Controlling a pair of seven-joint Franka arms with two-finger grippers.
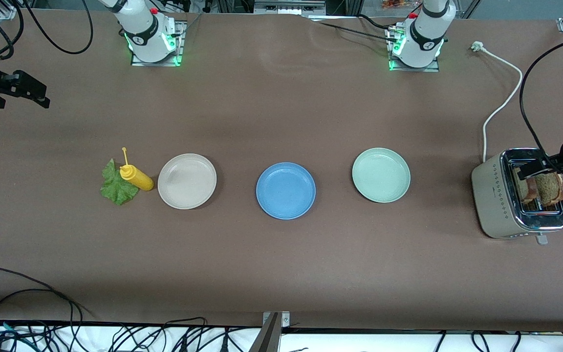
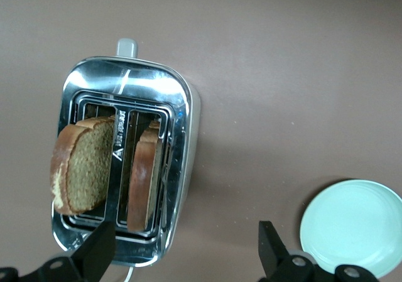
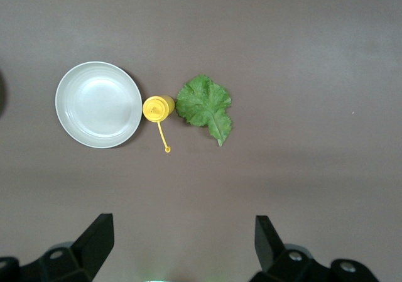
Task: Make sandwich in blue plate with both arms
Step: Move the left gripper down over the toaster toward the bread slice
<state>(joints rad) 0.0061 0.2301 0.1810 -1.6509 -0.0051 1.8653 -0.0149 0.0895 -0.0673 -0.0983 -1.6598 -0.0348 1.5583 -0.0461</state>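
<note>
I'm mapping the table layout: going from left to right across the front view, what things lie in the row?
lettuce leaf → yellow squeeze bottle → beige plate → blue plate → pale green plate → toaster holding the bread slices

Counts on the table:
- Plates: 3. One blue plate, one beige plate, one pale green plate.
- Bread slices: 2, both standing in the toaster slots: first slice, second slice.
- Toaster: 1, two slots.
- Lettuce leaf: 1.
- Yellow squeeze bottle: 1.
- Arms: 2.
- Grippers: 2. Left gripper, right gripper, two fingers each, spread apart.
- White power cord: 1.
- Black cables along the table edges: several, probably five or more; they overlap, so no firm count.
</note>
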